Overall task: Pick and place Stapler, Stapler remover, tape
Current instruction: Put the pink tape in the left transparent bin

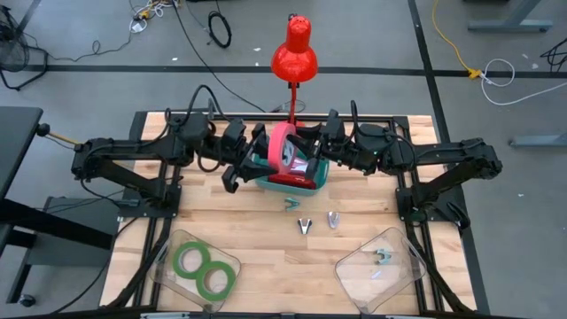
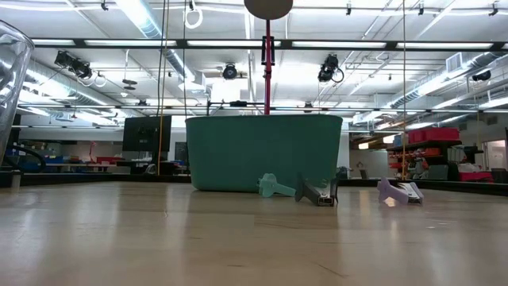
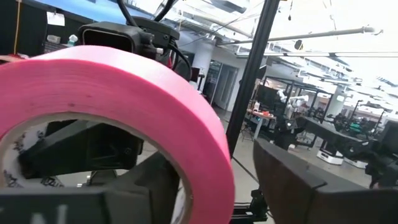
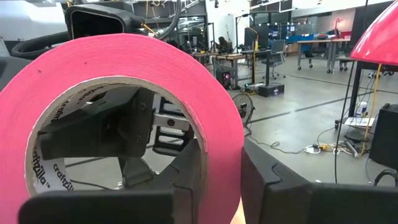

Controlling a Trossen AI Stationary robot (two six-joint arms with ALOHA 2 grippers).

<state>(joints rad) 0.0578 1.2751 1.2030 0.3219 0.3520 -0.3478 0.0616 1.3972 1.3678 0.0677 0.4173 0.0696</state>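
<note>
High view: pink tape (image 1: pixel 282 145) upright above the teal bin (image 1: pixel 292 181), between my grippers; right gripper (image 1: pixel 306 149) clamps its wall, left gripper (image 1: pixel 257 152) touches it, not gripping.

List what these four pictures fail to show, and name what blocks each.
- Teal bin contents: low view shows only its wall; from above, the pink tape and both arms cover much of it.
- Items in the right clear tray: too small to identify from above.
</note>
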